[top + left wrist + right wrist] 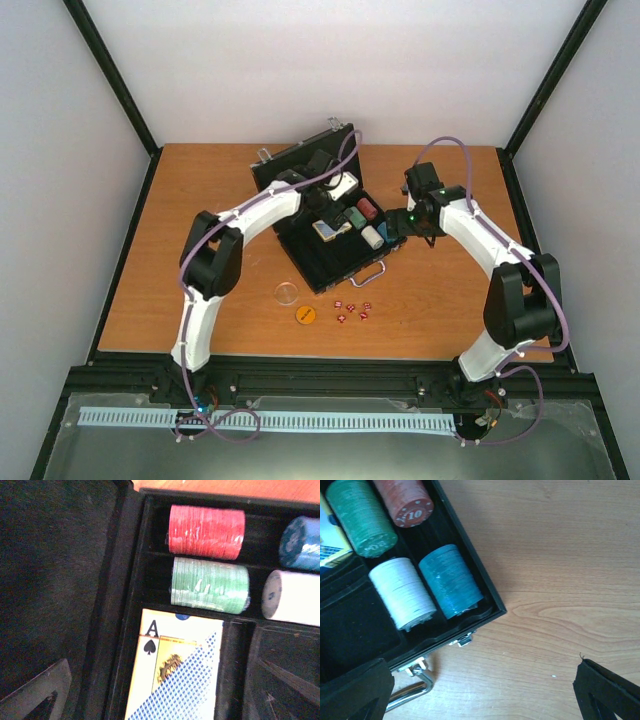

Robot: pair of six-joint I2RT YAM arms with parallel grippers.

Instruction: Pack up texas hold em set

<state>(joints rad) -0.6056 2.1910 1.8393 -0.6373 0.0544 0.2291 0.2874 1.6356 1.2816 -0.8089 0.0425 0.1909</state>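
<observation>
Left pincer [160,690] hangs open over the card box [172,655]; right pincer [482,680] open above briefcase [490,614] corner.

You had a black case [55,580] holding red chips [206,532], green chips [210,585], blue chips [450,580] and white chips [402,592]. Beside them in the case, the card box [175,680] showed a blue-and-white lattice and a black spade. Outside the case lay an orange disc [306,315] and red dice [351,307].
</observation>
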